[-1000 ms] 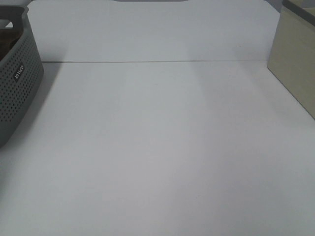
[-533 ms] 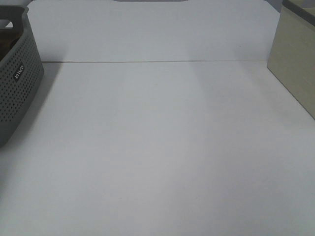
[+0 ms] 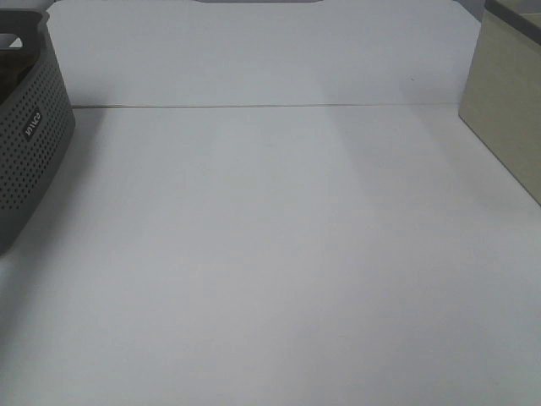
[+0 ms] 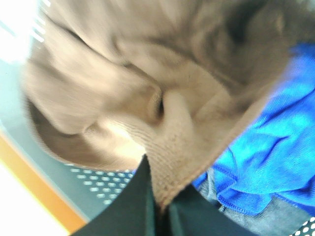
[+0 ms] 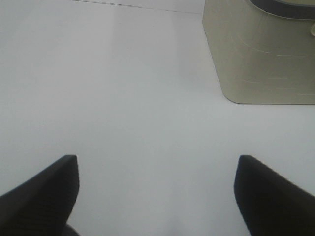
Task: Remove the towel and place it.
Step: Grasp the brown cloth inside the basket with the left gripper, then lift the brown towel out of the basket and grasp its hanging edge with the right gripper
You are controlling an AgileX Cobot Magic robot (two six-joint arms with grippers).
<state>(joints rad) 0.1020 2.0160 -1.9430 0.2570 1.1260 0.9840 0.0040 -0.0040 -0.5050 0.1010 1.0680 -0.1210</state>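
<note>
The white table [image 3: 279, 254] lies bare across the middle, so nothing has been placed yet and the task is, by my reading, at its very start. The grey perforated basket [image 3: 34, 144] sits at the table's left edge, and a beige box [image 3: 507, 110] stands at the right. The towel [image 4: 147, 88] is being lifted out of the basket, hanging in brown folds above a blue cloth [image 4: 275, 157]. The left gripper [image 4: 158, 206] is clenched on a fold of the towel. The right gripper [image 5: 156, 162] hangs spread wide and empty above the table near the box. Finishing the lift, carrying and laying down all remain. Against the earlier overhead frames almost nothing differs: basket and box keep their places, and no arm shows.
</note>
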